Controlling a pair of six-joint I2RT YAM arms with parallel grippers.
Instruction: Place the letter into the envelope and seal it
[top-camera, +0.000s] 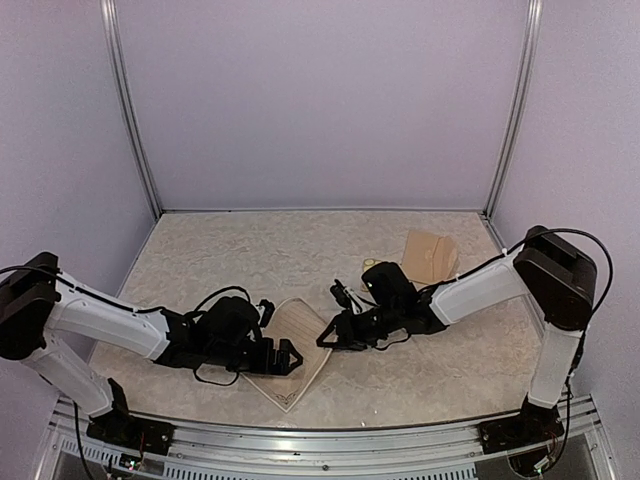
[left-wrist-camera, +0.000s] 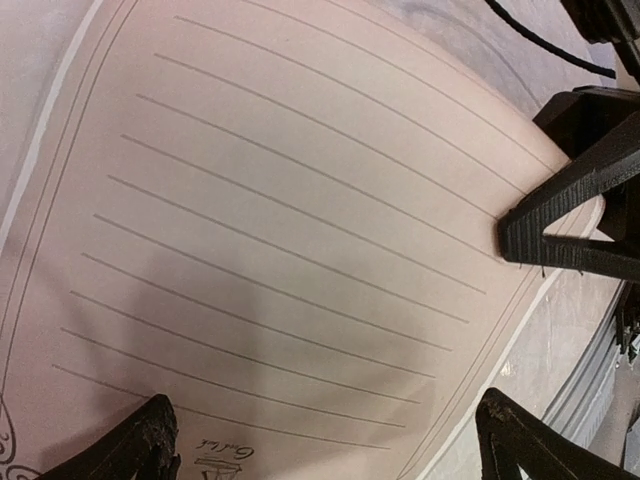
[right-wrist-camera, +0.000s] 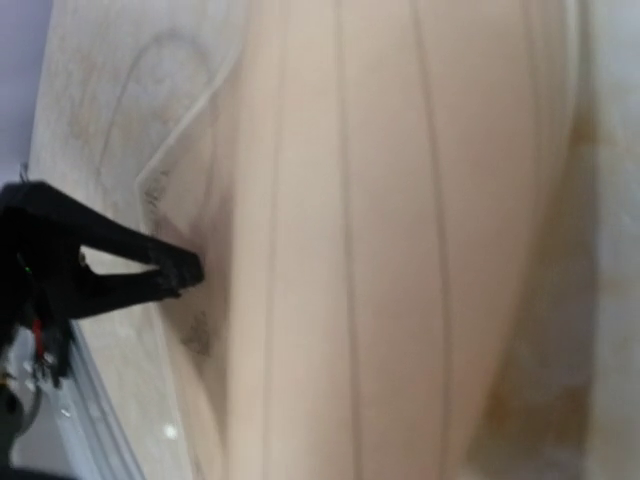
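Letter: the letter (top-camera: 300, 322) lies on the table (top-camera: 250, 250) in the low middle of the top view. Its ruled lines face up, and one corner points at the bottom edge of the frame.
Letter shape: it is not flat. In both wrist views the middle bows up like a small hill.
Left gripper: the left gripper (top-camera: 288, 357) sits low over the left part of the letter. Its jaws are spread wide and hold nothing.
Left tips: in the left wrist view the two black fingertips (left-wrist-camera: 150, 445) show at the bottom of the frame, one at each side. The lined paper fills the space between them. I cannot tell if they touch the sheet.
Right gripper: the right gripper (top-camera: 326, 337) is at the right edge of the letter, just right of the middle of the top view.
Right tip: in the left wrist view its black finger (left-wrist-camera: 560, 225) touches the paper at the right side of the frame, right at the sheet's edge.
Right grip: I cannot tell if it pinches the sheet or only presses on it. In the right wrist view the paper is very close and blurry.
Both grippers: they face each other across the letter, near but apart.
Envelope: the tan envelope (top-camera: 430, 255) lies at the upper right of the table, well apart from the letter.
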